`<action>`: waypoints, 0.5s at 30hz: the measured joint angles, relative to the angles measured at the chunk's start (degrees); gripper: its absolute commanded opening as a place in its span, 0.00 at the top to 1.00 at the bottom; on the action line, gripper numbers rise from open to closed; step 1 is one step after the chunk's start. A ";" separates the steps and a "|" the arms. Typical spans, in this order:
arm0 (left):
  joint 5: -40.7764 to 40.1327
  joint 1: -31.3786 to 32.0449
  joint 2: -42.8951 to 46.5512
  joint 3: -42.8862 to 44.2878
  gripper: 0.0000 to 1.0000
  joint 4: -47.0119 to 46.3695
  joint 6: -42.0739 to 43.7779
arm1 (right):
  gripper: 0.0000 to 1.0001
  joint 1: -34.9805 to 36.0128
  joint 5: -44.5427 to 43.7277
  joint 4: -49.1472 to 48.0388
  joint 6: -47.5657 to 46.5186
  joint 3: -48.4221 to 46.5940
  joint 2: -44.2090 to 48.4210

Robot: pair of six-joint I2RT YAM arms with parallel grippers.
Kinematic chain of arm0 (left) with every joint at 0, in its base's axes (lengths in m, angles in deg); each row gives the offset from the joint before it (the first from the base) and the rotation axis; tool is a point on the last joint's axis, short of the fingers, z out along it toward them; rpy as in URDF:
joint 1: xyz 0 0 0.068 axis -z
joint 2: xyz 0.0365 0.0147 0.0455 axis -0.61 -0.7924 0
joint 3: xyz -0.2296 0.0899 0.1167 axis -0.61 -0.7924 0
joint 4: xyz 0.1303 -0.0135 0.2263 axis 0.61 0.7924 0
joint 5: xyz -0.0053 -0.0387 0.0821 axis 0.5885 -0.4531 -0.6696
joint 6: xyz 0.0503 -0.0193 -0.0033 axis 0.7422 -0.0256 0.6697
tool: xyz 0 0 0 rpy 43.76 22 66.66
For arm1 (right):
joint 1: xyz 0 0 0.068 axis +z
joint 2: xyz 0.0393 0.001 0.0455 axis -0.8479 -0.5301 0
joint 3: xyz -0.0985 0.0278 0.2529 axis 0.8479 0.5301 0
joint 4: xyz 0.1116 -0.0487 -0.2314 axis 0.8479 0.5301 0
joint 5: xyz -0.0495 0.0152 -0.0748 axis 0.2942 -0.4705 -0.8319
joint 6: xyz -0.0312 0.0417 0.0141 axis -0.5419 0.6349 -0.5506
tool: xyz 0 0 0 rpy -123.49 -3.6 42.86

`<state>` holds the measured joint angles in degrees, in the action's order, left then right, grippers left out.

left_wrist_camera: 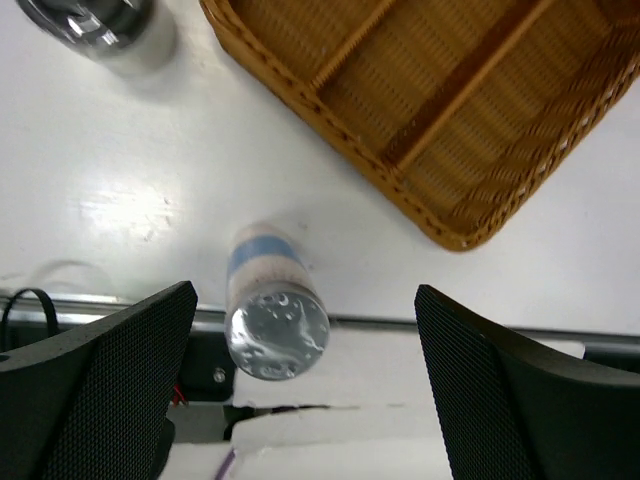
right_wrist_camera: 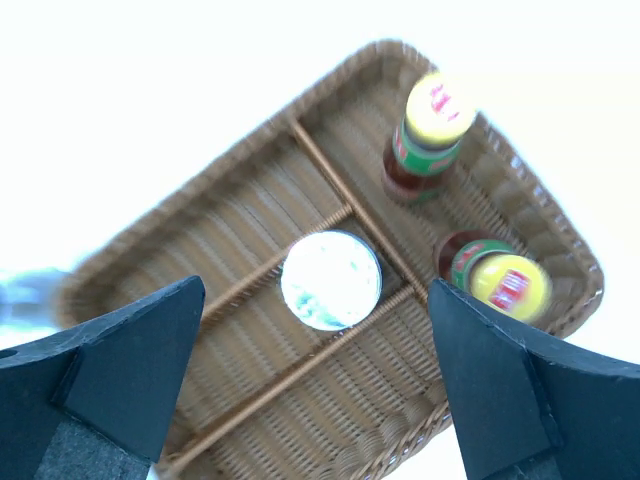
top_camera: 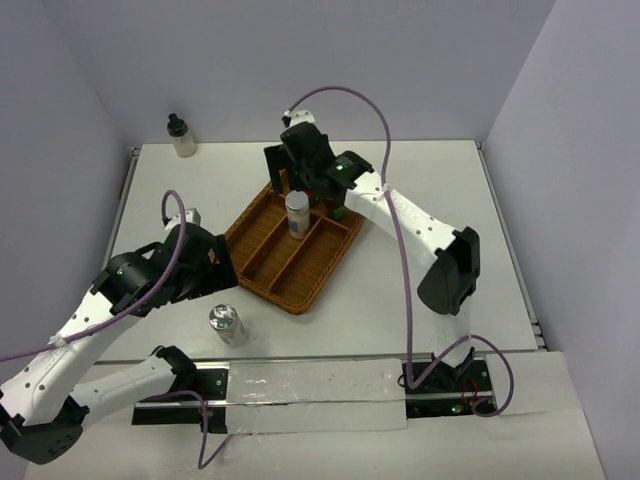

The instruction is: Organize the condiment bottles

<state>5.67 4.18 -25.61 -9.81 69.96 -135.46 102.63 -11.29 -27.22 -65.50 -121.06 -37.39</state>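
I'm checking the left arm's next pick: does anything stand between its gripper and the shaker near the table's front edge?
Nothing visible. The shaker stands on bare table, framed by the open left gripper; the tray lies aside.

Three downward views, wicker tray [top_camera: 265,250] shared

Wicker tray [top_camera: 270,262] at centre of table [top_camera: 440,170]; silver-lidded shaker [top_camera: 297,214] upright in its middle slot, beneath right gripper [top_camera: 303,190]. Second shaker [top_camera: 228,325] stands outside, near front; cream bottle [top_camera: 181,136] far left.
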 measured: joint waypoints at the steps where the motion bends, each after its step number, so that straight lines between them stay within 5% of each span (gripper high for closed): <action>1: -0.03 1.36 -0.28 -0.31 0.02 0.52 -1.34 | 0.00 0.12 -0.08 -0.10 0.00 -0.32 1.38; 7: -1.52 10.23 -3.08 -1.30 0.01 3.20 -12.53 | 0.00 0.48 -1.23 -0.47 0.02 -0.48 8.88; 15: -2.59 11.02 0.70 -4.94 0.01 4.51 -23.05 | 0.00 0.48 -2.86 -1.11 0.02 2.72 13.12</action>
<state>3.08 15.20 -24.91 -14.75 74.47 -158.51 103.11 -14.15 -28.33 -65.48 -118.34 -24.27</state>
